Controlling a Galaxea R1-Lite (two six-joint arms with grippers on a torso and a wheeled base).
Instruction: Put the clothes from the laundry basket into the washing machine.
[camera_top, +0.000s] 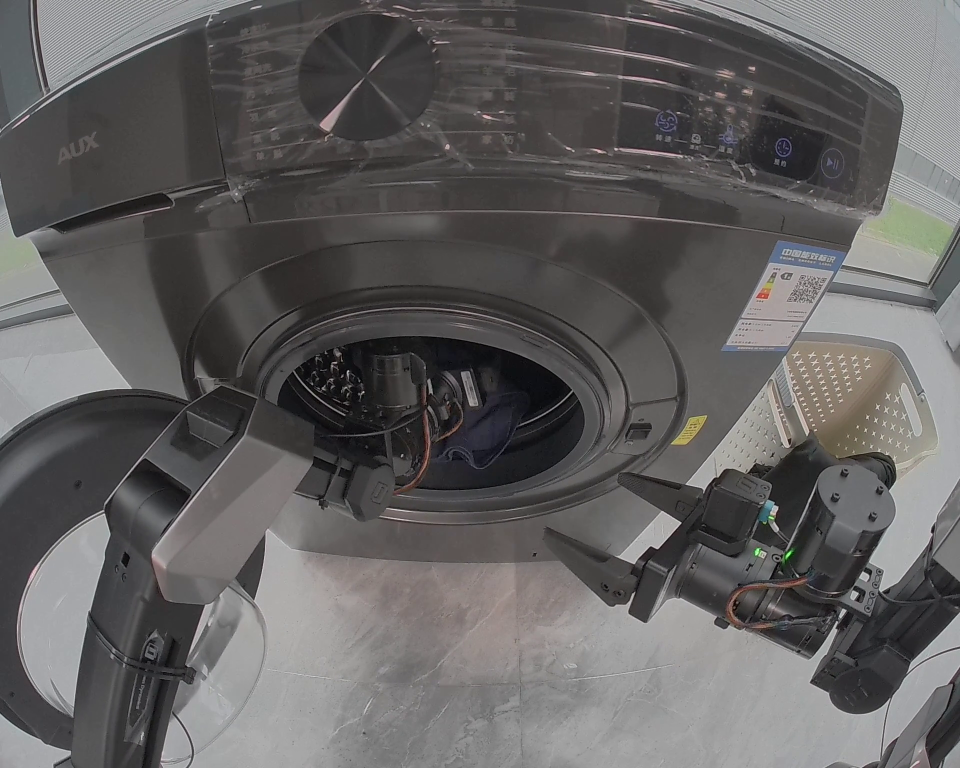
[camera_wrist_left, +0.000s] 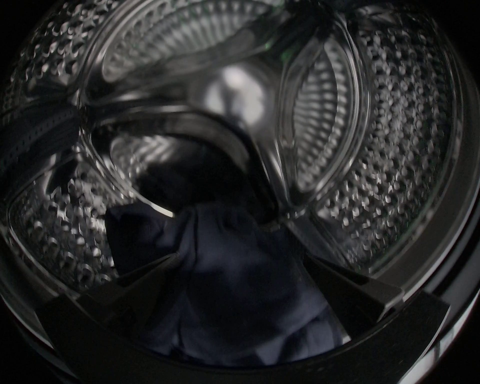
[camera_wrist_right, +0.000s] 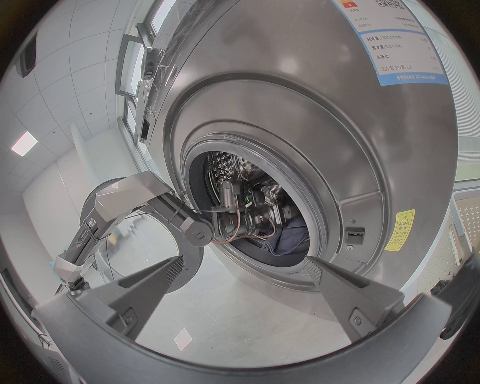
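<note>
Left pincer (camera_wrist_left: 240, 257) sits spread inside the drum (camera_wrist_left: 410, 125) of the washing machine (camera_top: 500, 250), dark blue garment (camera_wrist_left: 235, 305) lying just below it; best drawn straight back so no fold trails out; right pincer (camera_top: 588, 508), also spread, hangs outside near the basket (camera_top: 860, 400).
</note>
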